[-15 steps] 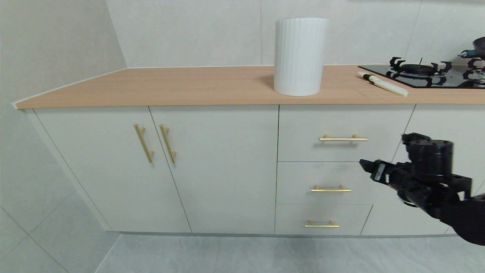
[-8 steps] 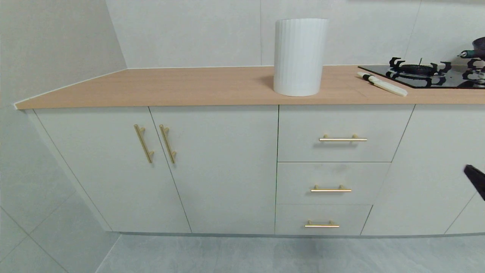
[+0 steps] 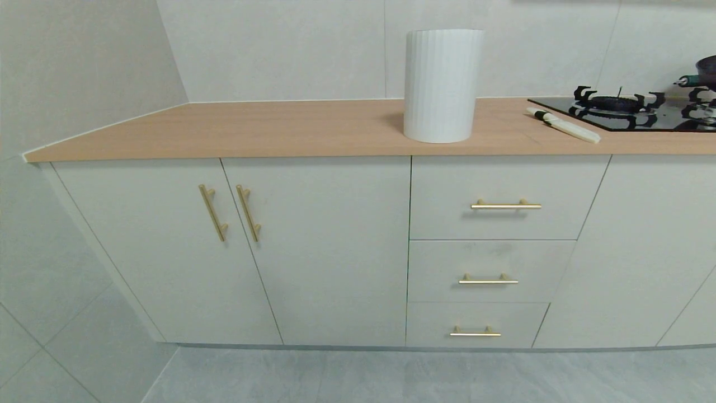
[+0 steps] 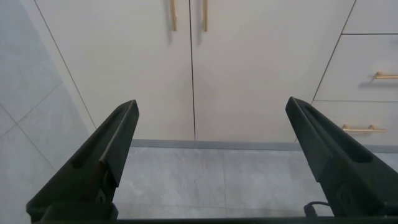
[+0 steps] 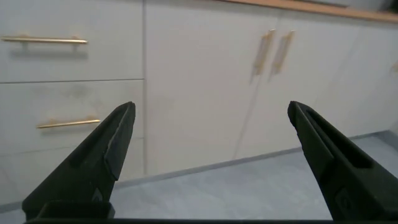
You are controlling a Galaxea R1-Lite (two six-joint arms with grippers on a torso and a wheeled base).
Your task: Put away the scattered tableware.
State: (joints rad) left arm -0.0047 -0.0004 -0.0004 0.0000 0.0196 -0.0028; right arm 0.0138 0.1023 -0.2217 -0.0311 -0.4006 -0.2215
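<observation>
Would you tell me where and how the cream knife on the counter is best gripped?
Probably across its narrow width near mid-length, coming straight down from above: the knife lies flat on the countertop, slanting beside the hob, so both long sides are free.

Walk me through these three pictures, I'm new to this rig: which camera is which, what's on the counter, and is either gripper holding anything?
The machine is a wheeled robot with two arms, each ending in a two-fingered gripper. The wide picture comes from its head camera, facing a kitchen counter. On it stands a tall white ribbed container, and beside the gas hob a pale knife lies flat. Below are two cabinet doors and three drawers, all closed. The other two pictures come from wrist cameras. The dark prongs are the left gripper and the right gripper, both wide open, holding nothing.
</observation>
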